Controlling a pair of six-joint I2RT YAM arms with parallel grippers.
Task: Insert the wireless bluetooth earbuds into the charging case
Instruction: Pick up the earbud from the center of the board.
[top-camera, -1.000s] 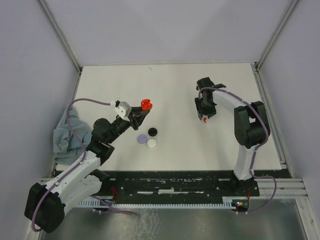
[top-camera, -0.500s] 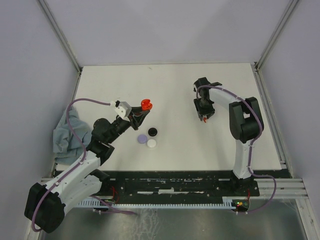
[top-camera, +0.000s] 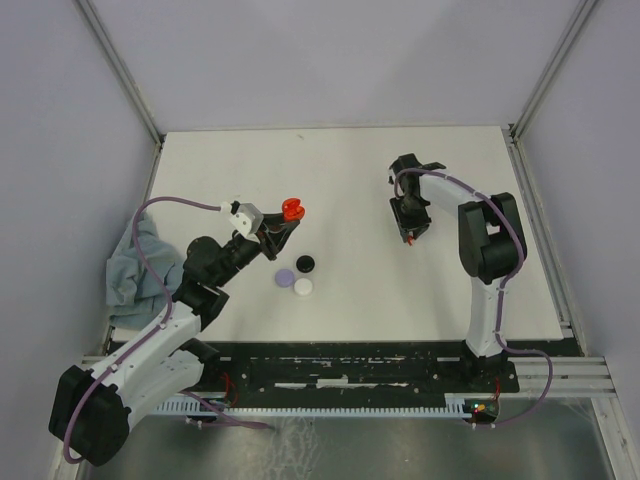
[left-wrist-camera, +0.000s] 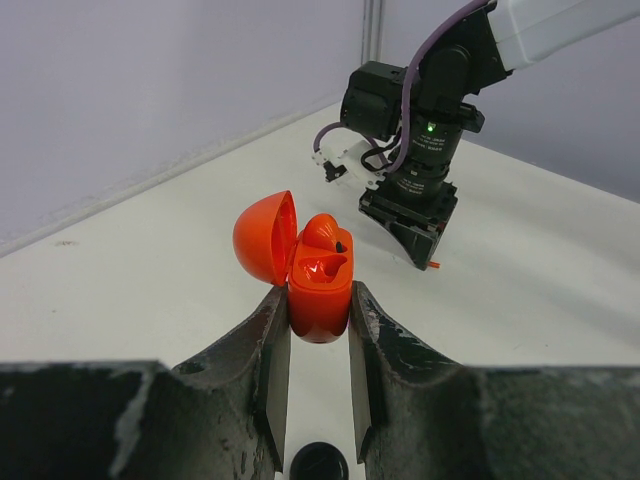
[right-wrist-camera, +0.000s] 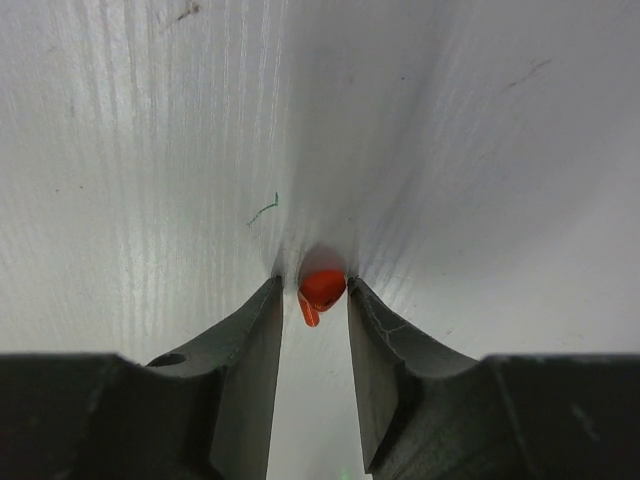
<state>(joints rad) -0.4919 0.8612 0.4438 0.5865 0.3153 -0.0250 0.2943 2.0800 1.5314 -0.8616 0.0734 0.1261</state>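
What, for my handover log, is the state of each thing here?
Charging case: lid open, clamped in left fingers.
Red earbud: on table, between right fingers, grip unclear.
Black disc: flat on table.
White disc: flat on table.
Lavender disc: flat on table.
Cloth: crumpled at table's left edge.

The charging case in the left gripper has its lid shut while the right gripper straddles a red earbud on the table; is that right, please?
Not quite: the lid is open, hinged back from the charging case, as the left wrist view shows. The left gripper does hold it, and the right gripper straddles the red earbud on the table.
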